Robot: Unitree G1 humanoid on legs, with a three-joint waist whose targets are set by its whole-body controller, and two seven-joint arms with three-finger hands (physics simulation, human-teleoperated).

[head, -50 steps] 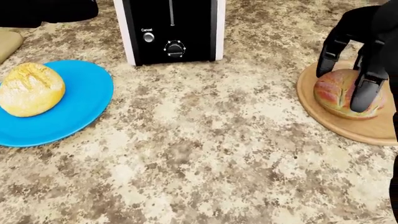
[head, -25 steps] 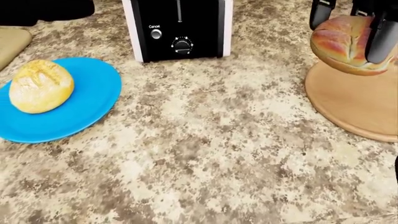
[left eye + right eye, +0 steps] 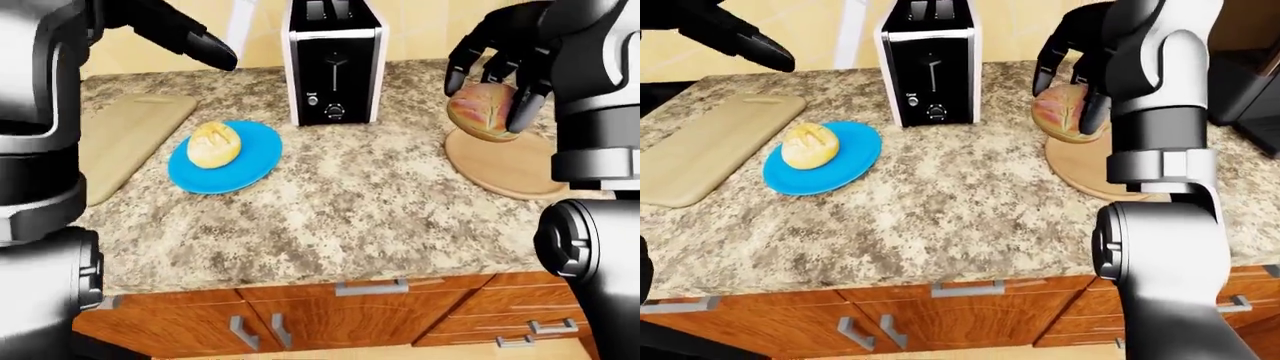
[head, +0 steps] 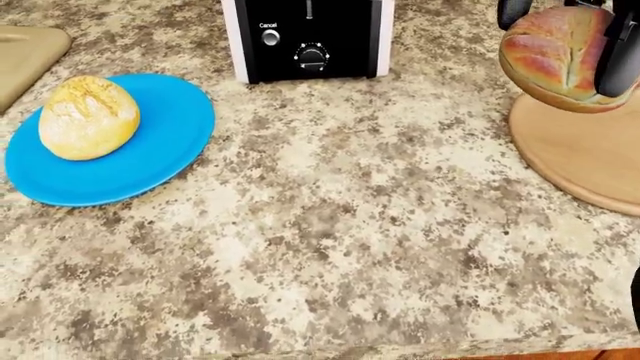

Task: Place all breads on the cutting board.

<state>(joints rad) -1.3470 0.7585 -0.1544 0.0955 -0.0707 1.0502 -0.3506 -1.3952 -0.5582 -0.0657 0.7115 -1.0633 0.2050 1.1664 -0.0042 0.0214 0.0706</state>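
Reddish-brown crusty round bread loaf [image 4: 556, 58]: gripped inside the right hand [image 3: 497, 69], clear of the surface. Golden-yellow scored bread roll [image 3: 214, 145]: well left of that hand. Pale rectangular wooden cutting board [image 3: 706, 142]: flat, farther left, bare.

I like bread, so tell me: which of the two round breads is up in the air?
The reddish-brown round loaf, held by the right hand above the round wooden plate. The yellow bun just sits on the blue plate.

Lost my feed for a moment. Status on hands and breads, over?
Right hand shut on brown loaf, lifted off round board. Left hand open, empty. Yellow roll on blue plate. Toaster between loaf and cutting board.
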